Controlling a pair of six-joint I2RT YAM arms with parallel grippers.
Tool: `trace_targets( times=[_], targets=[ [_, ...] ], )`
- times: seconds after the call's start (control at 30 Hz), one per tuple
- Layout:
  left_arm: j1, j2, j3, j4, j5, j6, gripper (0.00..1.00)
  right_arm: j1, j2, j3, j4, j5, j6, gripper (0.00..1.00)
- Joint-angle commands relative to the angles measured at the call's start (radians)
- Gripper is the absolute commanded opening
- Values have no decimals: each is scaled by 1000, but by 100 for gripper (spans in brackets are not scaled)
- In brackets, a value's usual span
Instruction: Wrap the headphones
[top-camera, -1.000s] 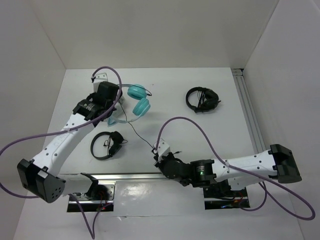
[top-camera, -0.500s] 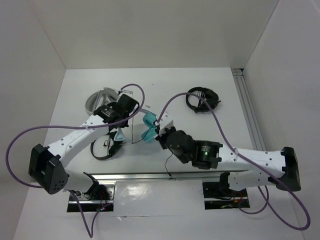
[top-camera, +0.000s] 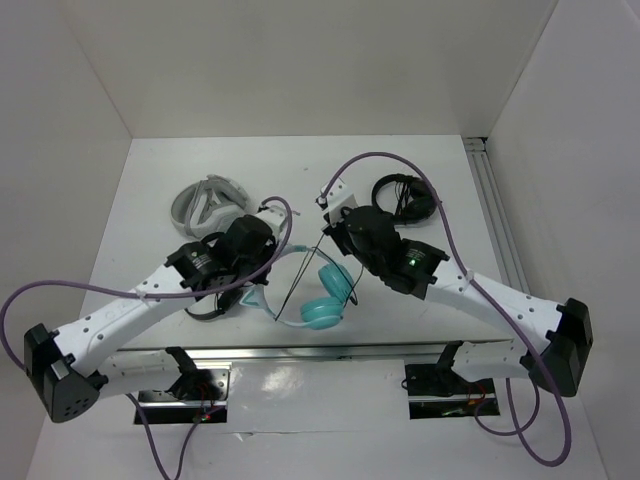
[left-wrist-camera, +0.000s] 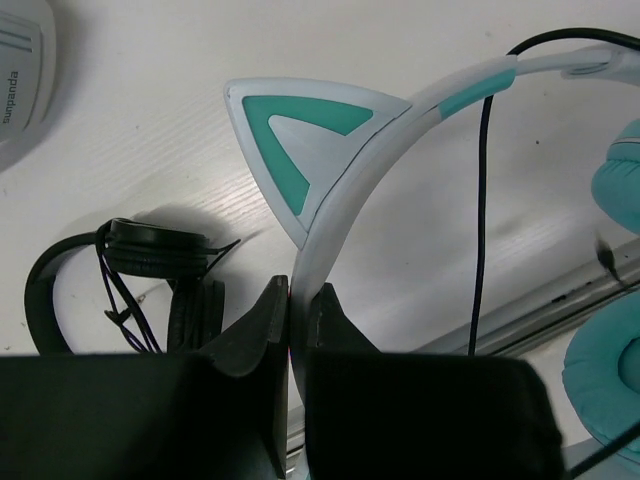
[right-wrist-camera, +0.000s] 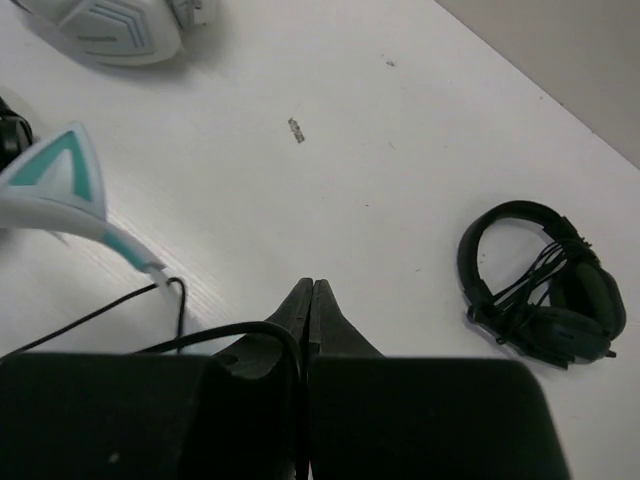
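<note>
The teal headphones (top-camera: 327, 296) hang near the table's front middle, earcups low and the pale blue headband toward my left arm. My left gripper (top-camera: 263, 264) is shut on the headband (left-wrist-camera: 345, 190) just below a cat-ear point (left-wrist-camera: 300, 140). The earcups (left-wrist-camera: 618, 195) show at the right edge of the left wrist view. The thin black cable (top-camera: 300, 278) runs taut from the headphones up to my right gripper (top-camera: 326, 232). In the right wrist view that gripper (right-wrist-camera: 312, 290) is shut, and the cable (right-wrist-camera: 240, 330) loops over its left finger into the jaws.
Grey-white bulky headphones (top-camera: 208, 200) lie at the back left. One pair of small black headphones (top-camera: 408, 195) lies at the back right beside my right arm, another (left-wrist-camera: 120, 280) under my left arm. A metal rail (top-camera: 500, 235) runs along the right side.
My left gripper has carried the teal headphones from the back left to the front middle. My right gripper has swung from the front edge toward the back, pulling the cable taut.
</note>
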Motion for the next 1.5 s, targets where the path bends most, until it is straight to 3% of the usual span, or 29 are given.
trace_targets(
  times=[0.0, 0.13, 0.33, 0.47, 0.6, 0.73, 0.93, 1.23, 1.47],
  targets=[
    [-25, -74, -12, -3, 43, 7, 0, -36, -6, 51, 42, -12, -72, 0],
    [-47, -141, -12, -39, 43, -11, 0, -123, 14, 51, 56, -71, -72, 0],
    [-58, -180, 32, -145, -40, -51, 0, -156, 123, 153, 38, -58, -106, 1],
    [-58, -201, 72, -154, 13, -31, 0, -199, 209, 195, 65, -48, -126, 1],
    [-58, -220, 81, -173, 46, -22, 0, -248, 261, 236, 84, -154, -126, 1],
    [-77, -210, 106, -211, -26, -40, 0, -297, 270, 285, 55, -419, -136, 4],
    [-78, -210, 136, -199, 12, -40, 0, -331, 299, 201, 143, -607, -90, 0],
    [-78, -240, 224, -181, -23, -85, 0, -331, 376, 69, 301, -736, -9, 0],
    [-78, -292, 290, -161, -186, -169, 0, -303, 433, 20, 409, -865, 60, 0]
  ],
)
